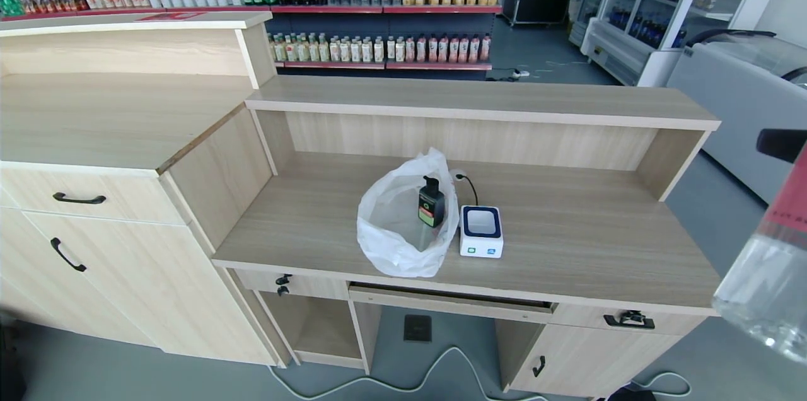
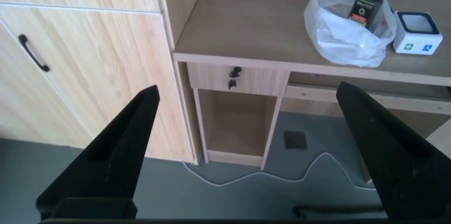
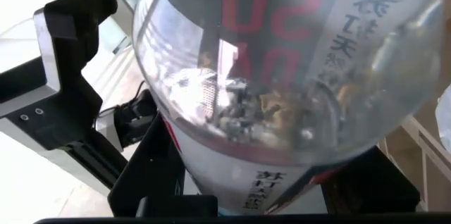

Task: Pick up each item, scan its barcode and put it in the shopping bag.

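- One clear plastic bottle with a red label hangs in the air closest to the head camera, off the right end of the table and well apart from the bag. The right gripper holds it, with its dark fingers clamped on the bottle's sides.
- One light wooden table carries the other things.
- One left gripper hovers in front of the table, higher than its top. Its two black fingers are spread wide and touch nothing.
- One white plastic shopping bag sits open near the table's front edge.
- One white square scanner with a dark blue rim lies just beside the bag.
- One dark pump bottle with a green and red label stands upright inside the bag.
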